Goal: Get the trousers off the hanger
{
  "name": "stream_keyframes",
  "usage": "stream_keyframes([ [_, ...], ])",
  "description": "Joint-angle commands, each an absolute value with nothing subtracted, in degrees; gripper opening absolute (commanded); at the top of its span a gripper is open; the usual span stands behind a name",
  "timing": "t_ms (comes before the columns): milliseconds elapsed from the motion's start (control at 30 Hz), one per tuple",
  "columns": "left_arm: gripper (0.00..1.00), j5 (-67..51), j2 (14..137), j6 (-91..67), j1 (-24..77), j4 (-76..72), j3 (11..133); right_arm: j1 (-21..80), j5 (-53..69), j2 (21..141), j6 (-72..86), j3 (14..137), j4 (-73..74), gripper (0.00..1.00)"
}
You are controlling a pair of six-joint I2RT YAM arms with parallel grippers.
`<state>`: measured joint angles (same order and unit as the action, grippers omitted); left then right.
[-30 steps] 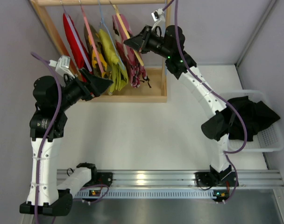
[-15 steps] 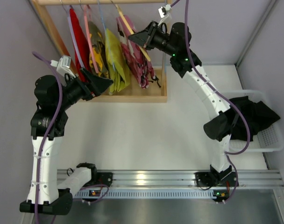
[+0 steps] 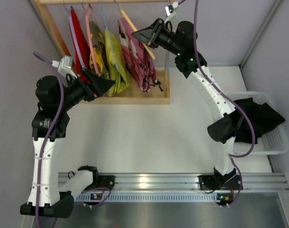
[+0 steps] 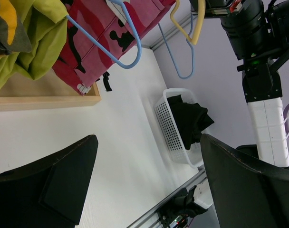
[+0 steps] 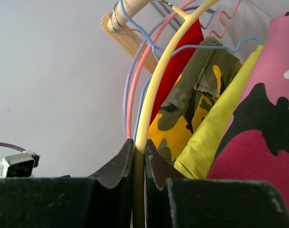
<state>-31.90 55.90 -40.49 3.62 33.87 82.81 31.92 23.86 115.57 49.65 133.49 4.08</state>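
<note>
My right fingers (image 5: 118, 166) are pressed onto the yellow hanger (image 5: 154, 95), pinching its sloping arm up at the wooden rack (image 3: 135, 99). The pink camouflage trousers (image 3: 137, 57) hang on that hanger. My left fingers (image 4: 54, 185) are spread wide with nothing between them, low by the rack's left side. The black trousers (image 3: 256, 118) lie in the white basket (image 3: 273, 142) on the table (image 3: 144, 137), far right.

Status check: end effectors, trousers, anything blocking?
Right end effector shut on yellow hanger. Left end effector open, empty. Camouflage trousers hanging on rack; black trousers in basket. Yellow-green garment alongside.
</note>
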Motion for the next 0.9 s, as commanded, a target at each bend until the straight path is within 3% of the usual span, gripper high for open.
stream_keyframes([
  [0, 0.95, -31.81, 55.72, -40.78, 3.25, 30.5, 82.18, 29.27, 16.18, 109.95, 50.53, 142.2, -18.02, 0.0],
  [867, 0.93, -32.17, 57.13, -43.24, 3.25, 26.02, 81.04, 24.61, 15.29, 108.19, 56.42, 145.55, -20.3, 0.0],
])
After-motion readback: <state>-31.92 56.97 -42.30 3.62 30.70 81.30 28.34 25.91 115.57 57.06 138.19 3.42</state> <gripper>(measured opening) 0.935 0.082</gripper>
